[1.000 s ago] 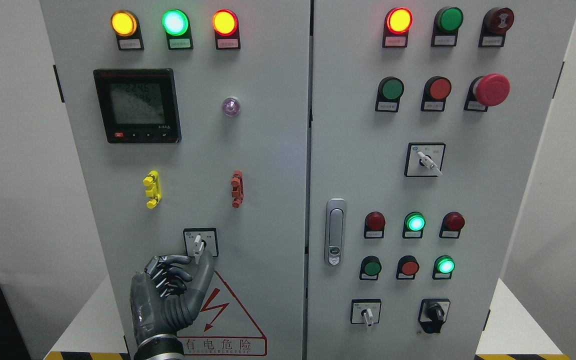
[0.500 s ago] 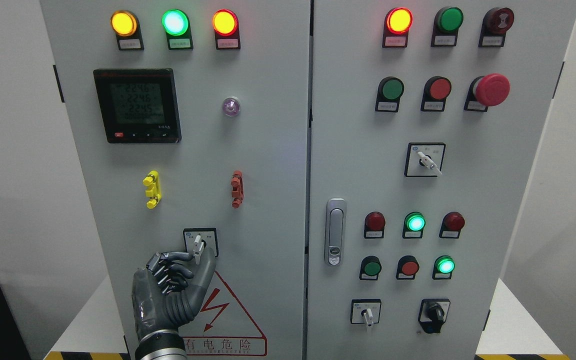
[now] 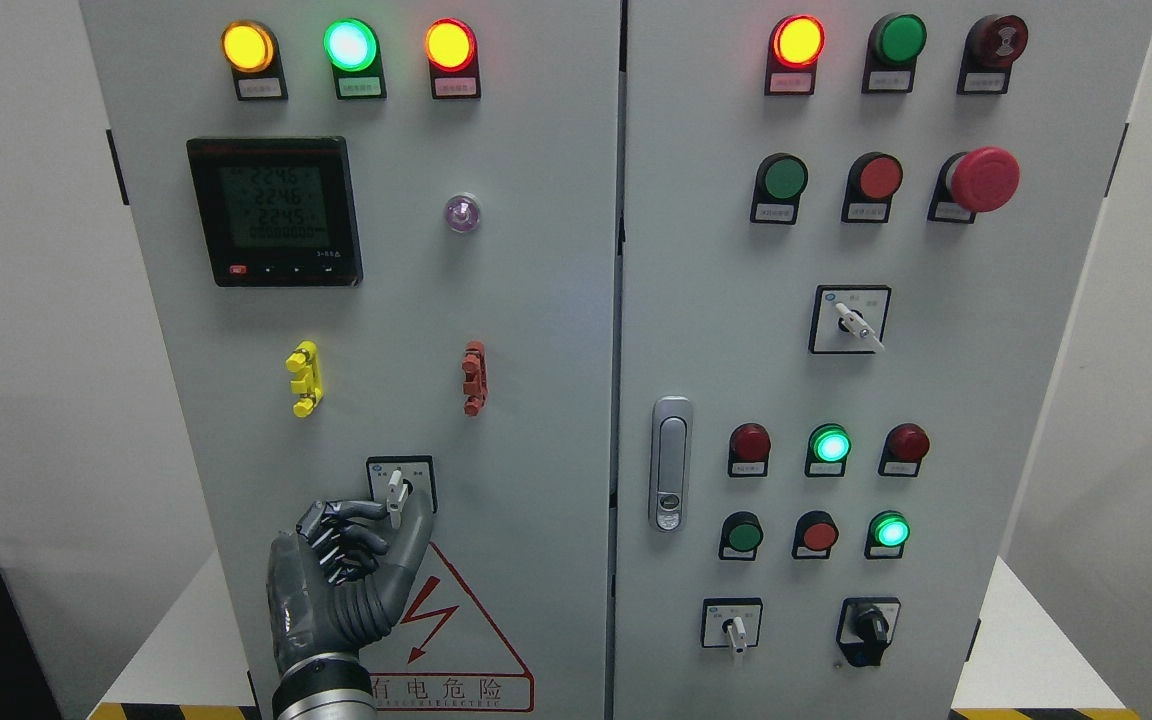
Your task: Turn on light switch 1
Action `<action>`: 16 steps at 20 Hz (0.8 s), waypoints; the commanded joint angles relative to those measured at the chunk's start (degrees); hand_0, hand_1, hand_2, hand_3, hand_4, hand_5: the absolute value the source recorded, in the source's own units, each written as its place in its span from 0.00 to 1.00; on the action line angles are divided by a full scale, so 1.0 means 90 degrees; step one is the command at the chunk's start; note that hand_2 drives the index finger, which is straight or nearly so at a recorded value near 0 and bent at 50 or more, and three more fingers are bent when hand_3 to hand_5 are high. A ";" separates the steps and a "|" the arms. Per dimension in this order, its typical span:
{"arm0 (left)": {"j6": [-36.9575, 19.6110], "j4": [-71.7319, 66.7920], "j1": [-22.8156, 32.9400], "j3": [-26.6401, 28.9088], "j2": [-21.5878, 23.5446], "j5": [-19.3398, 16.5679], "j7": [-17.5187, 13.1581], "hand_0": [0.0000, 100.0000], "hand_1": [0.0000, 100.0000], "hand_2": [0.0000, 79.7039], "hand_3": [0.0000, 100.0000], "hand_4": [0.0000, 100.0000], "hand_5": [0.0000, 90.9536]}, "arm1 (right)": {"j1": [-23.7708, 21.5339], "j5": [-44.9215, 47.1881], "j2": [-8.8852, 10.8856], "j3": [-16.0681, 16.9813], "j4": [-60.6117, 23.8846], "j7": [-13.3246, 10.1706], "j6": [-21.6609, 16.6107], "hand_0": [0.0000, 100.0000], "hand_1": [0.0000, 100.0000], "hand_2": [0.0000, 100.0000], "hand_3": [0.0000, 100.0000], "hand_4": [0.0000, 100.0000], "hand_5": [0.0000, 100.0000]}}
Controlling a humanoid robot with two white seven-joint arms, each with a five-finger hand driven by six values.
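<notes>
The left hand [image 3: 351, 580] is reaching up from the bottom of the picture to a small white switch [image 3: 396, 492] low on the left door [image 3: 536, 330] of the big grey cabinet. This switch is sitting in a little black square frame, just above the red warning triangle [image 3: 456, 630] with the lightning bolt, and its handle is pointing almost straight up and down. The hand is curling its fingers [image 3: 341, 525] on the left side of the handle while the thumb [image 3: 414, 530] is rising on the right side, so it looks like it is pinching the bottom end of the handle, though how tight the hold is cannot be told from here. The right hand is not showing anywhere. To do this step well, the hand should be holding the handle snugly between thumb and fingers and turning from the wrist, slowly, toward the marked side of the frame. The tiny labels there are too small to read, so the right way to turn cannot be told. If the pinch is sitting too near the tip, it may be slipping off, so a deeper hold is safer. The yellow clip [image 3: 304, 378] and red clip [image 3: 474, 378] above are well apart and not in the way
</notes>
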State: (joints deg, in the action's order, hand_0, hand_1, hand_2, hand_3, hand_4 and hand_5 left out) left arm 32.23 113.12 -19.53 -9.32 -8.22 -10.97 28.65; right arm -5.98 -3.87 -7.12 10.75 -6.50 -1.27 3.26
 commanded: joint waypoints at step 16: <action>0.0277 -0.0001 -0.0125 0.0000 -0.0024 0.0017 -0.0019 0.14 0.63 0.73 0.87 0.88 0.84 | 0.0000 0.0000 0.0000 -0.0003 0.0000 0.0004 -0.0001 0.00 0.00 0.00 0.00 0.00 0.00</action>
State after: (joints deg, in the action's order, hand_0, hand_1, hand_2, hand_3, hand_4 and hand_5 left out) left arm 34.63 113.12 -20.46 -9.32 -8.36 -10.84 28.51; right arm -5.98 -3.87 -7.10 10.73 -6.50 -1.27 3.26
